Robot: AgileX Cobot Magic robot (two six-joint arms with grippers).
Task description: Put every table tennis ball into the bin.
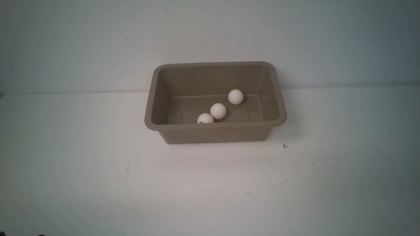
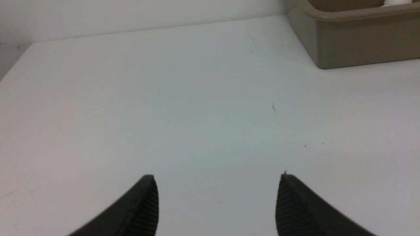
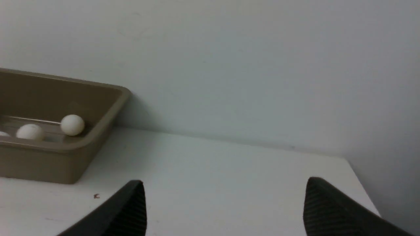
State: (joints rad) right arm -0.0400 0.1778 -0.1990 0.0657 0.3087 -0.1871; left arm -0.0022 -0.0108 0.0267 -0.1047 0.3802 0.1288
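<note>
Nearest the lens in each wrist view, dark ribbed fingertips are standing wide apart with only bare white tabletop [image 1: 82, 170] between them. The left gripper [image 2: 216, 196] is hanging spread and holding nothing, with the rectangular tan-brown plastic bin [image 1: 216, 133] lying well apart from it, ahead and off to one side. The right gripper [image 3: 223, 203] is likewise gaping and carrying nothing, the bin again well apart from it. Only the left gripper's fingertips are just showing in the front view, at the bottom left corner.

Inside the bin, three small matte off-white table tennis balls are resting on its floor. Going left to right, the nearest ball [image 1: 205, 119] is sitting against the bin's near wall and showing a tiny dark mark, the middle ball [image 1: 218, 110] is lying just beside it, and the far ball [image 1: 235, 96] is resting close by, toward the bin's back wall.

No ball is showing on the tabletop outside the bin, so the task is looking finished. The next move, by my judgement, is calling for nothing beyond keeping both arms clear of the bin.
</note>
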